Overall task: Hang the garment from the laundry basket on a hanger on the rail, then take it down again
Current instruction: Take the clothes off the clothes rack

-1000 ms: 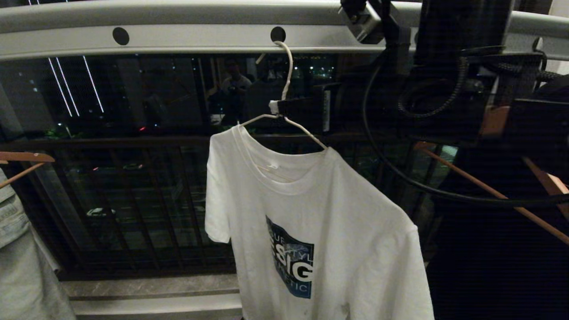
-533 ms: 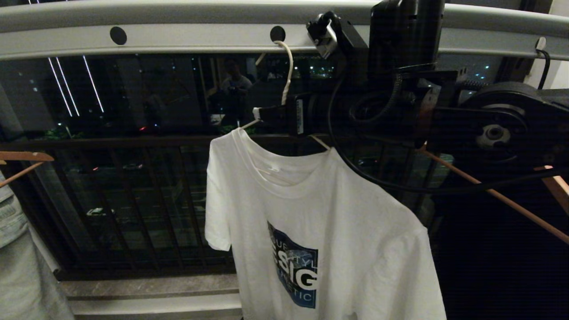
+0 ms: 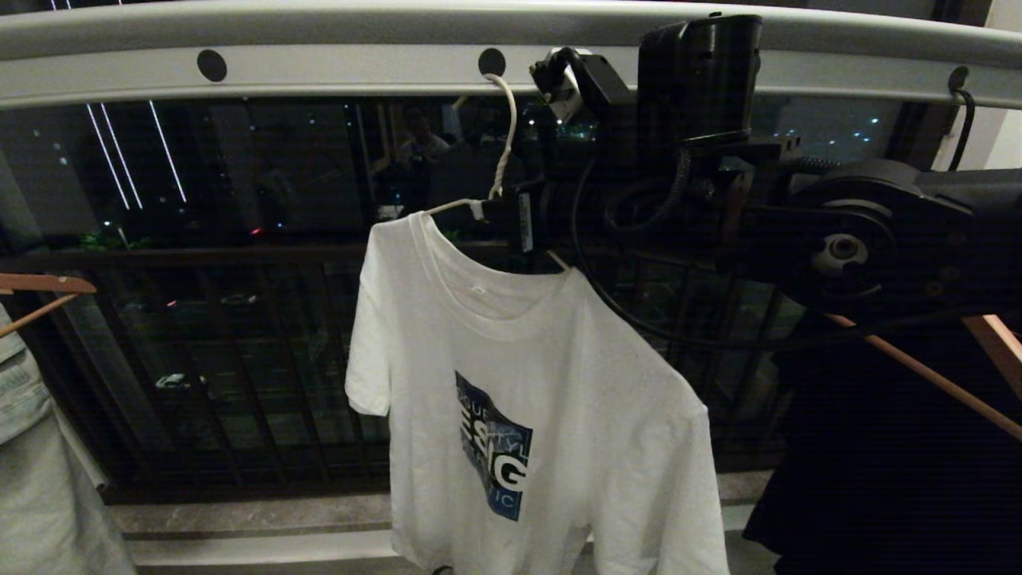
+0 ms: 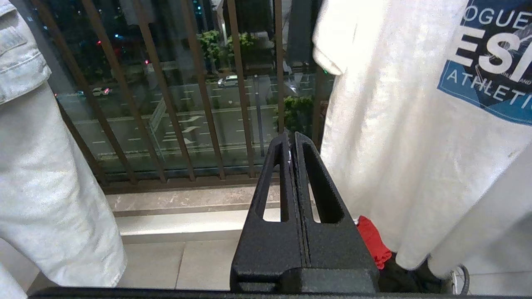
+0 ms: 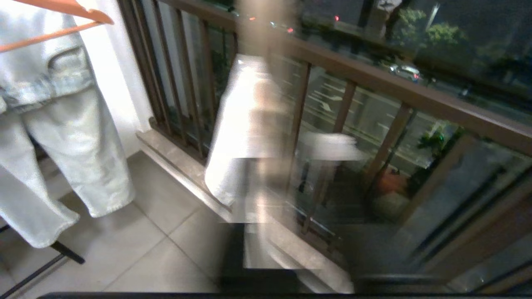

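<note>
While the right hand (image 3: 489, 214) is grasping the hanger (image 3: 501, 152) neck at the T-shirt's (image 3: 519, 383) twelve o'clock, unhooking from the rail (image 3: 319, 68) is coming next.

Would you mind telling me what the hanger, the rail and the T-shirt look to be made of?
The hanger looks like thin white-coated wire: a slim bent hook and a twisted neck. The rail seems to be pale grey metal with a matte finish, its flat strip punched with round holes. The T-shirt looks like soft white knit fabric, probably cotton, draping in folds, with a printed chest graphic.
</note>
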